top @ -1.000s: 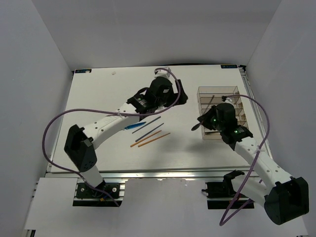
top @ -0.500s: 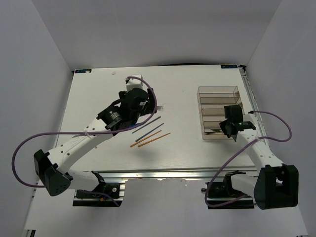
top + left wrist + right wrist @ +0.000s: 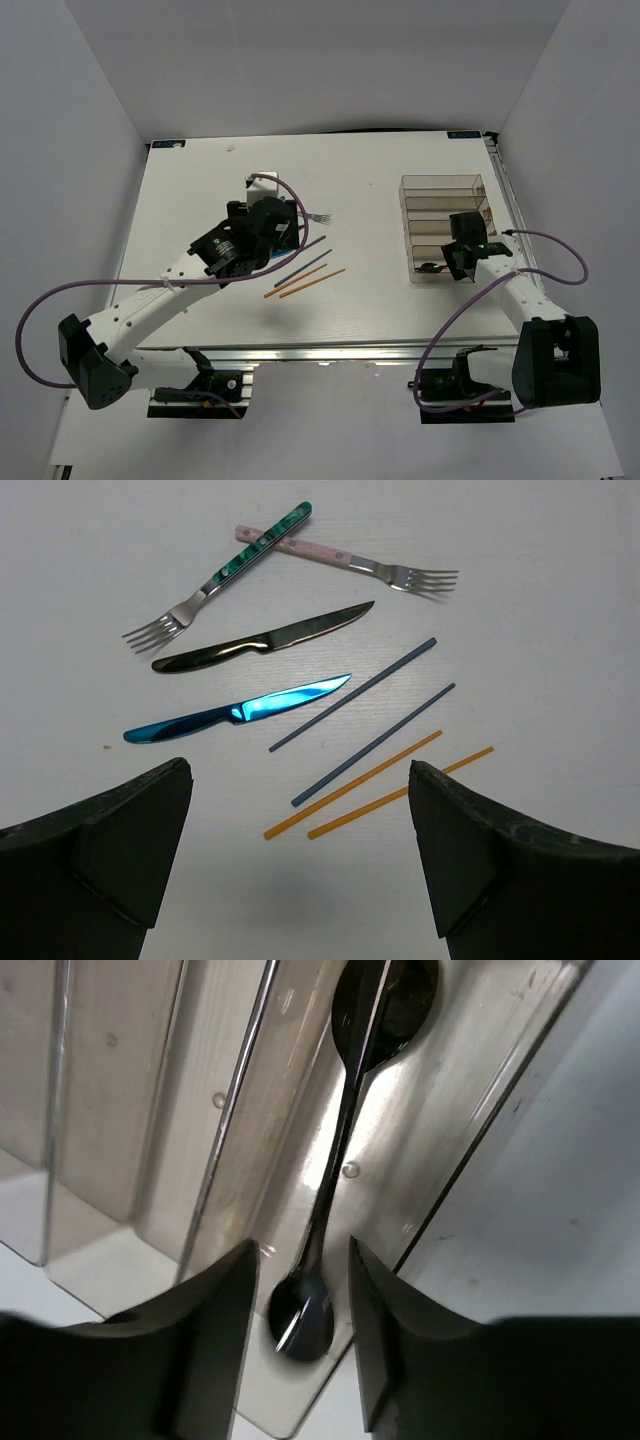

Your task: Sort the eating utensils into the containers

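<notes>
**A:** What is the left tool (image 3: 300, 865) doing?

**B:** It is hovering above the worktop (image 3: 560, 600) with its jaws standing wide apart, gripping nothing

**A:** And what is lying beyond it?

**B:** A teal-handled fork (image 3: 250, 555) and a pink-handled fork (image 3: 340, 558) are lying farthest from the wrist camera, their handles crossing at the ends. Nearer, a black knife (image 3: 265, 640) and a blue knife (image 3: 240, 710) are lying side by side, apart. To their right two grey-blue chopsticks (image 3: 355, 692) are lying roughly parallel, and two orange chopsticks (image 3: 355, 782) are lying close together just below them

**A:** Where is the right tool (image 3: 300, 1350) sitting?

**B:** It is hanging over the near end of the clear brownish tray (image 3: 443, 180). Its jaws are standing a little apart on either side of the end of a black spoon (image 3: 335, 1160), pinching nothing that I can see

**A:** Which compartment is holding that spoon?

**B:** The outermost one, the one nearest the arm bases in the top view. The spoon is lying lengthwise along it, and I cannot tell whether a second spoon is overlapping it
</notes>
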Robot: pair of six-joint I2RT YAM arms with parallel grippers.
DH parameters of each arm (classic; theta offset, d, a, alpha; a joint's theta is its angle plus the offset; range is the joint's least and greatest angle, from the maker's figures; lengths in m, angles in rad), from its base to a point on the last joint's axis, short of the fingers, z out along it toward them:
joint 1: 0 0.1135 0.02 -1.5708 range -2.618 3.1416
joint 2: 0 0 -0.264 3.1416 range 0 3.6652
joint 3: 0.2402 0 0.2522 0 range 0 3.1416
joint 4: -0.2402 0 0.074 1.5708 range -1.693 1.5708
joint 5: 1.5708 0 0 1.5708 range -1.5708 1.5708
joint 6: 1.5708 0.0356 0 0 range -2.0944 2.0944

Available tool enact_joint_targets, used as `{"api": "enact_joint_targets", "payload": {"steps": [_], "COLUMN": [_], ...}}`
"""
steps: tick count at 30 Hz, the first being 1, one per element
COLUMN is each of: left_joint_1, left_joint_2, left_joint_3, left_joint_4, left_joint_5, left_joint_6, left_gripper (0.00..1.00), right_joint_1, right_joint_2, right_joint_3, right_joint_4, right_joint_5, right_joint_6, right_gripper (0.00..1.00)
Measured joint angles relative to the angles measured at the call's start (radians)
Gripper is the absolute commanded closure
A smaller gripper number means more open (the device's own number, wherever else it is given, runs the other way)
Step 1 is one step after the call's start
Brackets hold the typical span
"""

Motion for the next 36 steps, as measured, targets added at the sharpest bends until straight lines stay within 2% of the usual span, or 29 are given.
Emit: {"api": "enact_joint_targets", "payload": {"steps": [5, 13, 16, 17, 21, 25, 32, 36], "left_joint_1": [0.000, 0.007, 0.011, 0.013, 0.015, 0.014, -0.003, -0.005], "left_joint_2": [0.000, -0.002, -0.008, -0.010, 0.014, 0.129, 0.412, 0.496], "left_joint_3": [-0.023, -0.048, -0.064, -0.069, -0.065, -0.055, -0.034, -0.027], "left_joint_4": [-0.013, -0.006, 0.010, 0.020, 0.030, 0.053, 0.072, 0.084], "left_joint_5": [-0.011, -0.042, -0.009, 0.032, 0.157, 0.299, 0.443, 0.491], "left_joint_6": [0.005, 0.024, 0.061, 0.085, 0.136, 0.182, 0.242, 0.258], "left_gripper": [0.02, 0.02, 0.02, 0.02, 0.02, 0.03, 0.20, 0.30], "right_joint_1": [0.000, 0.000, 0.009, 0.014, 0.031, 0.046, 0.059, 0.068], "right_joint_2": [-0.031, -0.147, -0.166, -0.169, -0.165, -0.161, -0.229, -0.278], "right_joint_3": [0.000, 0.014, 0.050, 0.066, 0.142, 0.202, 0.215, 0.217], "right_joint_4": [0.023, 0.066, 0.081, 0.090, 0.101, 0.080, -0.008, -0.036], "right_joint_5": [-0.012, -0.075, -0.115, -0.130, -0.246, -0.350, -0.474, -0.532], "right_joint_6": [-0.026, -0.162, -0.262, -0.306, -0.501, -0.669, -0.819, -0.851], "right_gripper": [0.33, 0.25, 0.12, 0.11, 0.12, 0.13, 0.15, 0.15]}}
